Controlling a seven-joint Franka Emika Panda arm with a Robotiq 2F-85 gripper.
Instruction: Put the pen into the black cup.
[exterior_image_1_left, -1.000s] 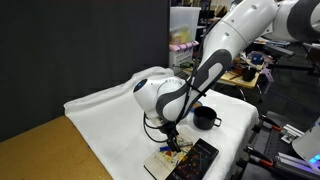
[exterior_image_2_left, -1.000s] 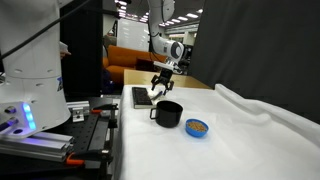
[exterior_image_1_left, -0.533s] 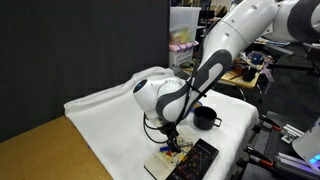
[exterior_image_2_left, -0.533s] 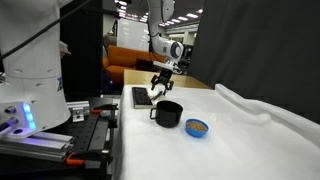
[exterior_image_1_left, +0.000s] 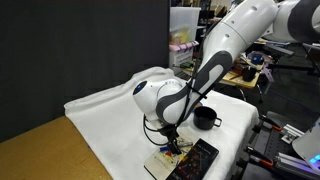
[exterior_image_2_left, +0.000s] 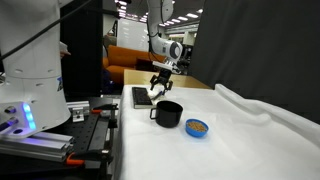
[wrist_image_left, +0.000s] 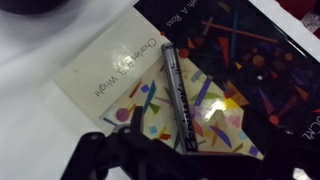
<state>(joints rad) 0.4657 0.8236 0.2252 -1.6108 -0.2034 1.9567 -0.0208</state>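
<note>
Right now the jaws hang low over the book (wrist_image_left: 105, 75), spread apart w/ nothing between them, blurry at the wrist view's bottom edge. Just beyond, the pen (wrist_image_left: 180, 95) lies flat on the book's colourful cover, not gripped. Farther off, the black cup (exterior_image_2_left: 168, 113) stands upright on the white-draped counter (exterior_image_1_left: 100, 110), near the book. Approx. nothing done yet: grasp, lift, carry & drop all remain.

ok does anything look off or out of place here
Only the pen: it lies slanted across the patterned cover of the book, where it is easy to lose among the colours. The black cup stands upright, and nothing looks spilled or broken. The white cloth is rumpled along one edge.
</note>
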